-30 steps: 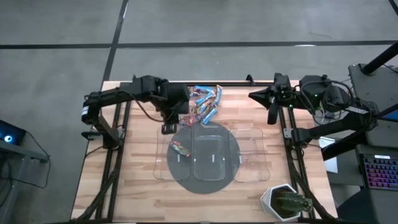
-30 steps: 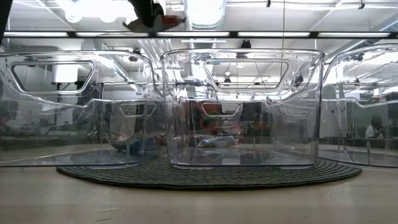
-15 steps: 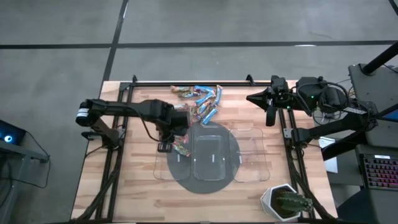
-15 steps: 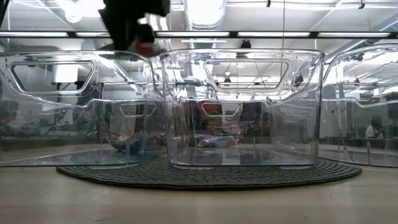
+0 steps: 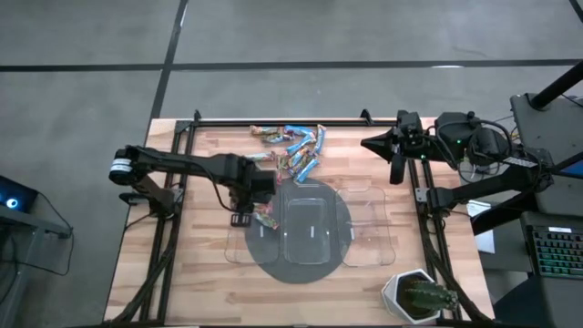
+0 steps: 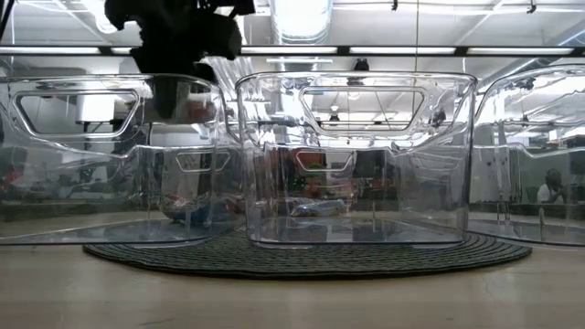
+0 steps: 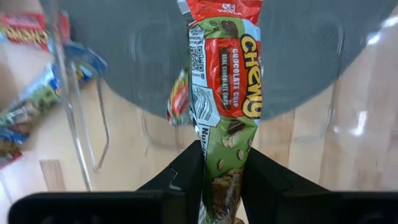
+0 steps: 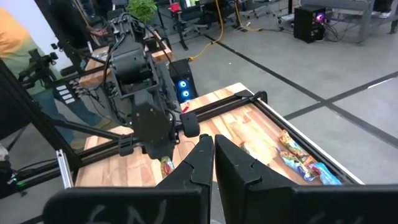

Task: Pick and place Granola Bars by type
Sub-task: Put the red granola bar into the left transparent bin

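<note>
Inside left clear tray (image 5: 244,232), seemingly one red bar (image 7: 179,99), middle tray (image 5: 308,223), empty

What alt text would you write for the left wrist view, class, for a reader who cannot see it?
The left gripper pinches a red-and-green Chewy granola bar between its dark fingers, above a clear tray on a grey mat. More bars lie blurred beside it.

Bright, even overhead light; ceiling lamps (image 6: 302,16) glare off the clear trays (image 6: 356,155) in the low view. The left wrist view's background is blurred.
</note>
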Tool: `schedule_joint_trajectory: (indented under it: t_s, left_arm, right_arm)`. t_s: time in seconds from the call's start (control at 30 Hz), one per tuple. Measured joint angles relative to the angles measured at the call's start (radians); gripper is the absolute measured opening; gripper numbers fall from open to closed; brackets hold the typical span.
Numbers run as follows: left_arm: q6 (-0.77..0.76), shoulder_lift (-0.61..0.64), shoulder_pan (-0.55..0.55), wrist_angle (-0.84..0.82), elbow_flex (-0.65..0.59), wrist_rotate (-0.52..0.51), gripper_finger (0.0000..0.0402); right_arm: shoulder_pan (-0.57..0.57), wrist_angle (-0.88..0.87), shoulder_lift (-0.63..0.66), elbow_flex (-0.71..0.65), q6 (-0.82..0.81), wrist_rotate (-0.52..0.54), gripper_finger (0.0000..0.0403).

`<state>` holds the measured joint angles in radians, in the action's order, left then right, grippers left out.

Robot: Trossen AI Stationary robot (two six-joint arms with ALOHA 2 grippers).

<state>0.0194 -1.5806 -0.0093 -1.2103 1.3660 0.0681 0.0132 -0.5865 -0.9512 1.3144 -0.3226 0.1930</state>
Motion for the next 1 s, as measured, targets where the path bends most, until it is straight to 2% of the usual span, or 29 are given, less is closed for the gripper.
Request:
schedule_joint_trajectory:
  t_s: [0.47, 0.73, 1.0]
  left_arm:
    - [-0.033, 0.000, 0.001, 0.014, 0.015, -0.034, 0.0180]
    - [-0.021, 0.000, 0.001, 0.009, 0.015, -0.035, 0.0183]
    - [0.060, -0.002, 0.031, -0.075, 0.065, -0.153, 0.0161]
  right_arm:
    - [0.000, 0.000, 0.000, -0.001, 0.008, -0.018, 0.0008]
    - [0.000, 0.000, 0.000, -0.001, 0.008, -0.018, 0.0008]
    - [0.000, 0.000, 0.000, -0.001, 0.008, -0.018, 0.0008]
